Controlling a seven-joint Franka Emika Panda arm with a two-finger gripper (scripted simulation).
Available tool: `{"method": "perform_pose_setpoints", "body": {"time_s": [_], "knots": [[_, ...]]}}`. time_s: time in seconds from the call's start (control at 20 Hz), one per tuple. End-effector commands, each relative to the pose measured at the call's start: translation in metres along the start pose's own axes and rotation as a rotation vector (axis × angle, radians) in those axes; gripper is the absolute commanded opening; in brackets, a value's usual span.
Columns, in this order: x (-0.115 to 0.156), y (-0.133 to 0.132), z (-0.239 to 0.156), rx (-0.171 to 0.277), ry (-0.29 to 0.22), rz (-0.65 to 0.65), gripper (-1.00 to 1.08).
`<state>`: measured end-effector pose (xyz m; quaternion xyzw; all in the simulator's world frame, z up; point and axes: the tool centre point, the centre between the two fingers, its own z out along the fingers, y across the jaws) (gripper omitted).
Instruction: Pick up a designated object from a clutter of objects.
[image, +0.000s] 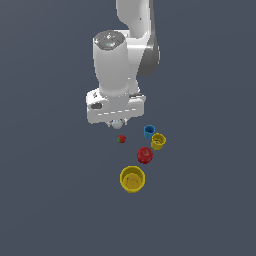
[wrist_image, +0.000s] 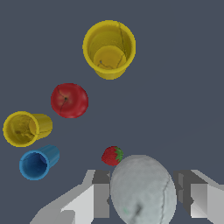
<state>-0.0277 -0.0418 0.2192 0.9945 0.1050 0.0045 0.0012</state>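
The small white-grey ball sits between my two fingers, which press on its sides. My gripper is shut on it. In the exterior view the ball peeks out just under the white hand, where the gripper is mostly hidden. The ball fills much of the wrist view and covers part of the red strawberry. The other clutter lies apart from it on the dark floor.
In the exterior view, below the hand lie the strawberry, a blue cup, a small yellow cup, a red apple and a large yellow cup. The floor is plain dark grey.
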Motion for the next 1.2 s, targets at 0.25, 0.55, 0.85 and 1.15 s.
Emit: {"method": "perform_pose_setpoints", "body": {"time_s": [0.25,0.55,0.85,1.15], "knots": [[-0.02,-0.005,-0.074,0.002,-0.004,-0.001,-1.0],[-0.031,-0.008,-0.119,0.002,-0.006,-0.002,-1.0],[-0.037,-0.009,-0.146,0.003,-0.008,-0.003,-1.0],[-0.038,-0.009,-0.155,0.003,-0.009,-0.003,-1.0]]}}
